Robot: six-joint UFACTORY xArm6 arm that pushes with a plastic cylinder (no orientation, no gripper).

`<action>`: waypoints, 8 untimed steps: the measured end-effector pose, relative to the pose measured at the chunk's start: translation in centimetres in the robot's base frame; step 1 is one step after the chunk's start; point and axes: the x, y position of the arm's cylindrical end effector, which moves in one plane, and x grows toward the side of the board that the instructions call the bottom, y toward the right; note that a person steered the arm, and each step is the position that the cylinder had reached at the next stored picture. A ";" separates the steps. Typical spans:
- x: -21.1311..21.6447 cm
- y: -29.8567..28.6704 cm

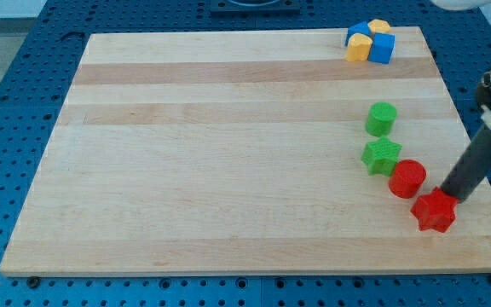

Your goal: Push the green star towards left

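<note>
The green star lies at the view's right on the wooden board. A green cylinder stands just above it. A red cylinder touches the star's lower right. A red star lies further down and right. My tip sits at the red star's upper right edge, to the lower right of the green star, with the red cylinder between them.
A cluster of two blue and two yellow blocks sits at the board's top right corner. The board's right edge runs close to the rod. The blue perforated table surrounds the board.
</note>
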 end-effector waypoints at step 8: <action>-1.9 -10.9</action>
